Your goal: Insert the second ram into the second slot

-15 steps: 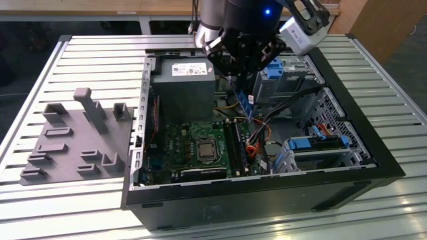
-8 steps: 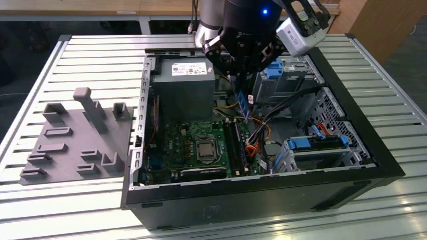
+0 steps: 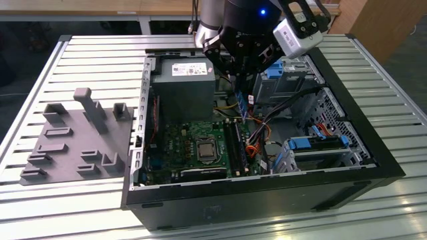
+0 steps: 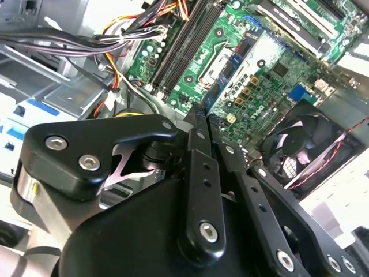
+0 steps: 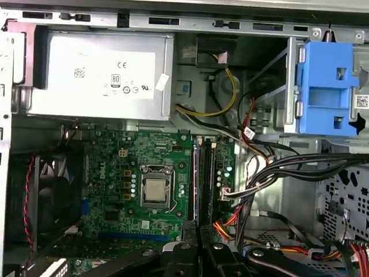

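We've got fingers (image 4: pixel 199 167) pinched narrow on second ram (image 3: pixel 244 104), upper centre in exterior view. Ram upright over motherboard slots (image 5: pixel 207 173).

**Blue stick, green board, black jaws**

Between the jaws of the black gripper (image 3: pixel 242 75) we see the blue second ram (image 3: pixel 245 104). Beneath the jaws spreads the green motherboard (image 5: pixel 115 173). Beside them sit a grey power supply (image 3: pixel 181 92) with a white label and light-blue brackets (image 3: pixel 310 143); the table (image 3: pixel 100 50) shows pale ribbed stripes.
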Tool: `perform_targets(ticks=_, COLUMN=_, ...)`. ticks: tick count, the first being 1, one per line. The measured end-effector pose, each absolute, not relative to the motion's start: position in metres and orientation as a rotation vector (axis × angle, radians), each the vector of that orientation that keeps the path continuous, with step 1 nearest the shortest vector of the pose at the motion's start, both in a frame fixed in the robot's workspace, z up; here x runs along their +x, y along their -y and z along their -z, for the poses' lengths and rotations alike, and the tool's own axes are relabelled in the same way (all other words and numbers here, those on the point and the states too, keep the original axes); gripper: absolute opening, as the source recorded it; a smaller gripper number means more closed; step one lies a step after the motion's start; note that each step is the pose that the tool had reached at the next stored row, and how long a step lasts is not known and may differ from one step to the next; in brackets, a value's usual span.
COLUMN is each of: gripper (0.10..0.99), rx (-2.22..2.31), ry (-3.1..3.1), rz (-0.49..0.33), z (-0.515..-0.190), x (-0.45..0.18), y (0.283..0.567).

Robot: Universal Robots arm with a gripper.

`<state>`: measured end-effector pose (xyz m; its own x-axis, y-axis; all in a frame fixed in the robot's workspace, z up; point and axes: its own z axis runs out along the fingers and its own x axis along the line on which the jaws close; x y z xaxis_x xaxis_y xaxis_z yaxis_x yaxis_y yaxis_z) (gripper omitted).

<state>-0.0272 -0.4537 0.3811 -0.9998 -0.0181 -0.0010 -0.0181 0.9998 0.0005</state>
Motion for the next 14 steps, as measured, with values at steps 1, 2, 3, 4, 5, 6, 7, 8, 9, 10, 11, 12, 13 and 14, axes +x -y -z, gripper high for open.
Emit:
perform_targets(ticks=1, gripper=0.133, rx=-0.013, ry=-3.141, rz=0.000, z=-0.3810, x=-0.0272, y=0.4537)
perform_targets(ticks=2, gripper=0.133, rx=0.002, ry=-3.141, rz=0.000, z=-0.3810, x=-0.0272, y=0.4537)
perform_targets(ticks=3, gripper=0.133, rx=0.018, ry=-3.141, rz=0.001, z=-0.3810, x=-0.0272, y=0.4537)
perform_targets(ticks=4, gripper=0.133, rx=0.034, ry=-3.140, rz=0.002, z=-0.3809, x=-0.0272, y=0.4537)
perform_targets(ticks=5, gripper=0.133, rx=0.049, ry=-3.140, rz=0.003, z=-0.3808, x=-0.0272, y=0.4537)
perform_targets(ticks=6, gripper=0.133, rx=0.060, ry=-3.140, rz=0.003, z=-0.3805, x=-0.0272, y=0.4536)
perform_targets(ticks=7, gripper=0.133, rx=0.067, ry=-3.140, rz=0.003, z=-0.3801, x=-0.0272, y=0.4536)
perform_targets(ticks=8, gripper=0.133, rx=0.069, ry=-3.140, rz=0.003, z=-0.3794, x=-0.0272, y=0.4537)
perform_targets(ticks=9, gripper=0.133, rx=0.071, ry=-3.140, rz=0.003, z=-0.3786, x=-0.0272, y=0.4537)
perform_targets(ticks=10, gripper=0.133, rx=0.071, ry=-3.140, rz=0.003, z=-0.3779, x=-0.0269, y=0.4536)
perform_targets(ticks=11, gripper=0.133, rx=0.072, ry=-3.140, rz=0.003, z=-0.3771, x=-0.0269, y=0.4537)
perform_targets(ticks=12, gripper=0.133, rx=0.072, ry=-3.140, rz=0.003, z=-0.3763, x=-0.0269, y=0.4537)
perform_targets(ticks=13, gripper=0.133, rx=0.073, ry=-3.140, rz=0.003, z=-0.3756, x=-0.0268, y=0.4537)
perform_targets(ticks=14, gripper=0.133, rx=0.073, ry=-3.140, rz=0.003, z=-0.3749, x=-0.0268, y=0.4536)
